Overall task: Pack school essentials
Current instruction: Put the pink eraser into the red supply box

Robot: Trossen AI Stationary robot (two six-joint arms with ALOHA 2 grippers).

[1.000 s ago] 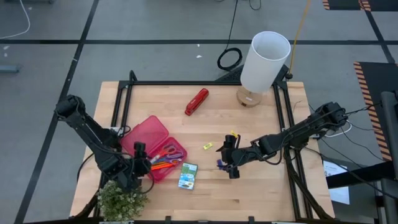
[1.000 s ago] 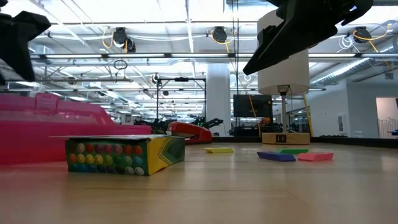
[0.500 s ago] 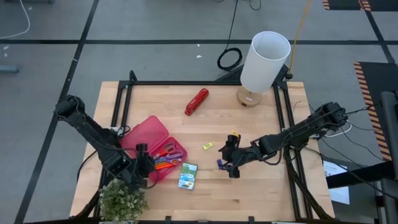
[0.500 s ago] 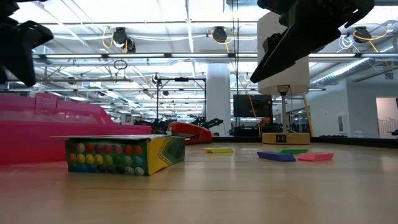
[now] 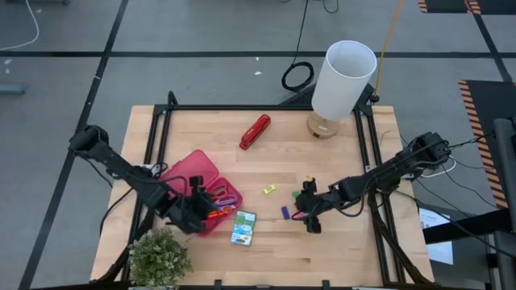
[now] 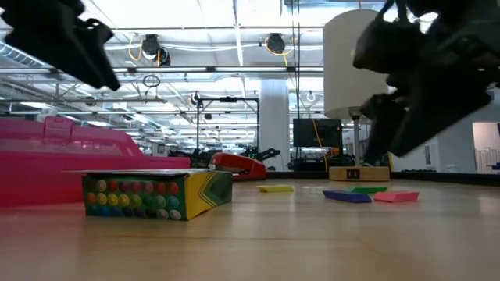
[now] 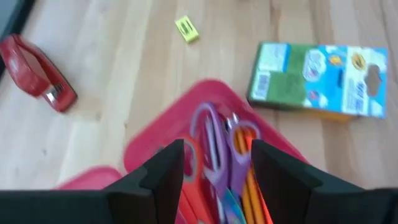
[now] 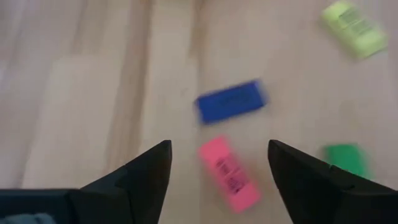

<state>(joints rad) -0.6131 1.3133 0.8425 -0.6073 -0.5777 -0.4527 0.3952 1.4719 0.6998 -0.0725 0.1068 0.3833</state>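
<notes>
The open pink case (image 5: 193, 184) lies at the near left. It holds purple-handled scissors (image 7: 214, 146), red-handled scissors (image 7: 189, 160) and orange pens (image 7: 247, 183). My left gripper (image 7: 217, 149) hovers open above them (image 5: 200, 211). The crayon box (image 5: 243, 228) lies flat beside the case. Blue (image 8: 231, 101), pink (image 8: 229, 173), green (image 8: 345, 155) and yellow (image 8: 351, 25) erasers lie on the wood. My right gripper (image 8: 219, 149) stands open over the pink eraser, right of the blue one (image 5: 285, 213).
A red stapler (image 5: 255, 131) lies at the far middle. A white lamp (image 5: 343, 80) stands at the far right and a potted plant (image 5: 157, 258) at the near left corner. Black frame rails (image 5: 361, 145) run along both table sides.
My left gripper has moved toward the table's right edge, from beside the case to over its contents. My right gripper has shifted toward the right edge and come down, uncovering the blue eraser. The things on the table have stayed put.
</notes>
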